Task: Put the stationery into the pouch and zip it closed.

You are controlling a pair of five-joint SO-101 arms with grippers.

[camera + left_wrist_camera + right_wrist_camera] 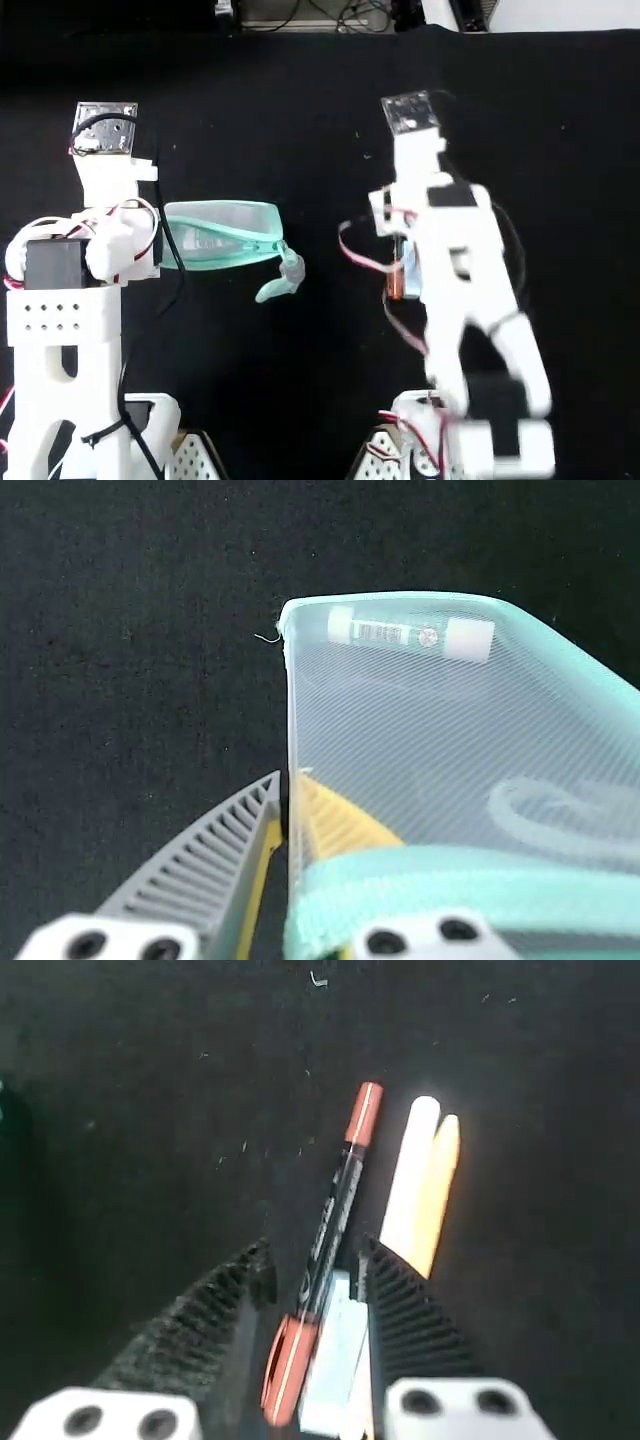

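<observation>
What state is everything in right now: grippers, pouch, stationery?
left gripper: shut on the pouch's edge.
pouch: held at one end; zip state unclear.
white tube: inside the pouch.
right gripper: open, fingers either side of the pen.
pen: lying flat, not gripped.
white and orange sticks: lying beside the pen, untouched.
light blue block: lying by the pen's near end.
</observation>
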